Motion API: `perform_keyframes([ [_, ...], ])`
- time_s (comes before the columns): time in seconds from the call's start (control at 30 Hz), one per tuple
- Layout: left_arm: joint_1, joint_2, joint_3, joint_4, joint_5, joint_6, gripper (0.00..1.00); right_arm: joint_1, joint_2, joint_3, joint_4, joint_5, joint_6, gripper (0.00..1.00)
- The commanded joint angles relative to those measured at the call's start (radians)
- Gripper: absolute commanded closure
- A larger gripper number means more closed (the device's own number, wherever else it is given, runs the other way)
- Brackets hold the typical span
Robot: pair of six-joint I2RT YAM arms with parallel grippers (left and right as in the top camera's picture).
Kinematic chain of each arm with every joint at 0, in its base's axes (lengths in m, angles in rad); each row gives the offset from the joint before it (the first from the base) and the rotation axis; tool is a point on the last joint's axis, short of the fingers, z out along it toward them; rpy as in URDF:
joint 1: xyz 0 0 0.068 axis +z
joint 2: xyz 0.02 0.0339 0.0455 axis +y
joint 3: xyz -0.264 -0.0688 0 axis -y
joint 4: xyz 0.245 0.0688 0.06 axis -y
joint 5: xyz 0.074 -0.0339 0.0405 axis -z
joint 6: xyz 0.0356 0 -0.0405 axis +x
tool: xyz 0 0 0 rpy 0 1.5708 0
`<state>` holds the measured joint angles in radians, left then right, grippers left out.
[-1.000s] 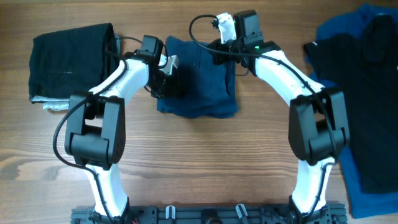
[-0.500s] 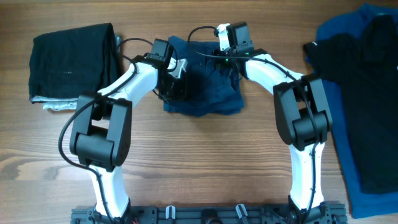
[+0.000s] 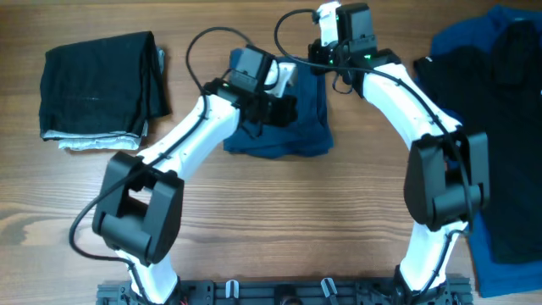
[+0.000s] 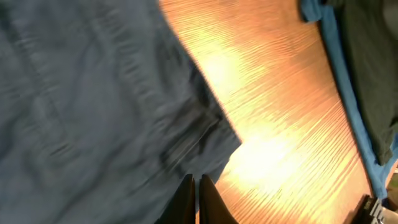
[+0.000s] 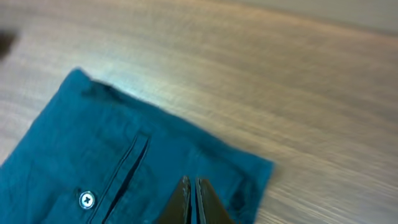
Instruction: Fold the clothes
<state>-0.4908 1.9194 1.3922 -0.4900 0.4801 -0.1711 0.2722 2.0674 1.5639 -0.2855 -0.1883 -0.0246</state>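
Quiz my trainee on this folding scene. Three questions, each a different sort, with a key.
1. True or false: the navy shorts lie on the table between the folded black garment and the heap of black and blue clothes.
2. In the wrist views, how do the jaws of the left gripper and the right gripper stand?
A. both wide open
B. both shut together
C. one open, one shut
3. Name the small round fastening that shows on the shorts in the right wrist view.

Key: 1 true; 2 B; 3 a button.
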Motion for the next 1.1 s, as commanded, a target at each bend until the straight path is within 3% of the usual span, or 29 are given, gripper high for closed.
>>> perform_keyframes([
  [0.0,-0.011,0.084,0.006,0.007,0.002,-0.032,0.96,-0.002,0.083,-0.006,0.016,-0.076,-0.024,0.96],
  [0.27,-0.011,0.264,-0.002,0.116,0.225,-0.06,0.96,-0.038,0.264,-0.006,0.094,-0.147,0.032,0.96],
  [0.4,-0.011,0.344,-0.002,0.095,0.257,-0.073,0.96,-0.041,0.299,-0.006,0.076,-0.163,0.028,0.96],
  [0.73,0.006,0.277,0.002,0.086,0.319,-0.045,0.96,-0.041,0.296,-0.006,0.061,-0.173,0.027,0.96],
  [0.83,0.038,0.147,0.002,0.077,0.281,-0.046,0.96,-0.046,0.263,-0.006,0.048,-0.172,0.025,0.96],
  [0.93,0.096,-0.018,0.002,-0.004,0.085,-0.046,0.96,-0.069,0.152,-0.004,-0.011,-0.18,0.027,0.96],
  [1.07,0.167,-0.092,0.002,-0.095,-0.097,-0.046,0.96,-0.077,-0.002,-0.004,-0.187,-0.185,0.028,0.96],
])
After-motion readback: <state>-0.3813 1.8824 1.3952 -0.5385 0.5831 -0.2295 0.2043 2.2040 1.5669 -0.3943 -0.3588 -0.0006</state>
